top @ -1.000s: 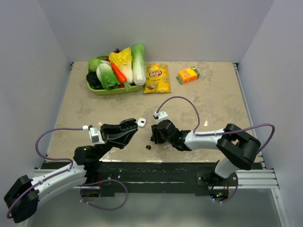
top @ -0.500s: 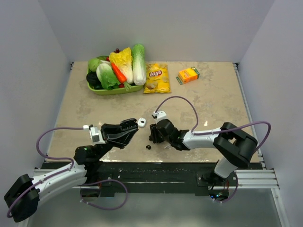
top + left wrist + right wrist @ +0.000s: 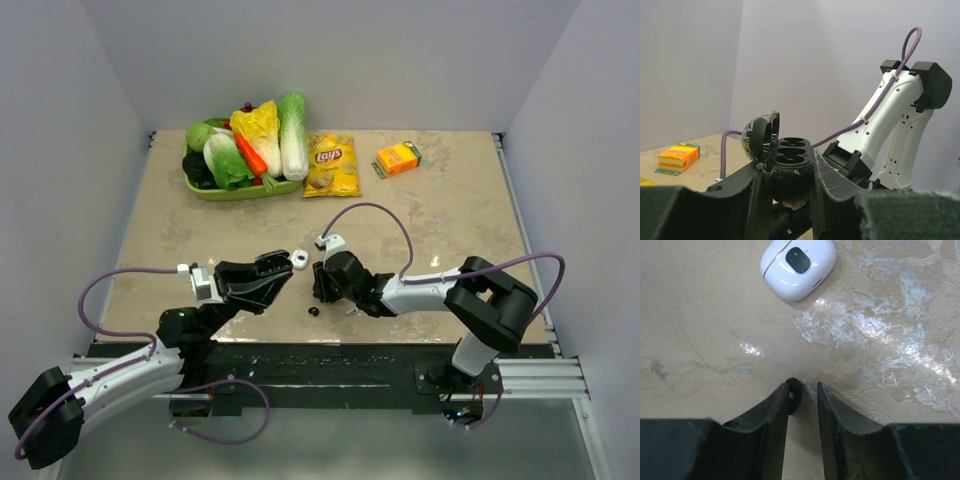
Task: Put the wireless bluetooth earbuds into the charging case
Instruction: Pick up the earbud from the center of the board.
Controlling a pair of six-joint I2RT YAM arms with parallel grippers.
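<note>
Pale grey walls close in a beige marbled table (image 3: 450,220). At its far side stand a green basket (image 3: 240,192) of vegetables, a yellow bag of chips (image 3: 332,165) and an orange box (image 3: 397,158).

The earbuds are tiny, rounded and black. One earbud (image 3: 794,393) lies on the table between the fingers of the right hand (image 3: 803,389). The other earbud (image 3: 313,312) lies loose near the front edge, just beside that hand. The charging case (image 3: 789,152) is black and rounded. Its lid is tipped back, and its oval wells face up and look unfilled.

Compared with a second ago, the right hand has slid a little to the left, toward the case. The loose earbud and the left arm have not moved.

The left hand (image 3: 788,172) is clamped on the charging case and holds it above the table. The right hand is partly open, its jaws only narrowly apart. One finger touches the earbud and a small gap separates it from the other finger. A small white pod (image 3: 798,265) rests on the table beyond the fingertips.
</note>
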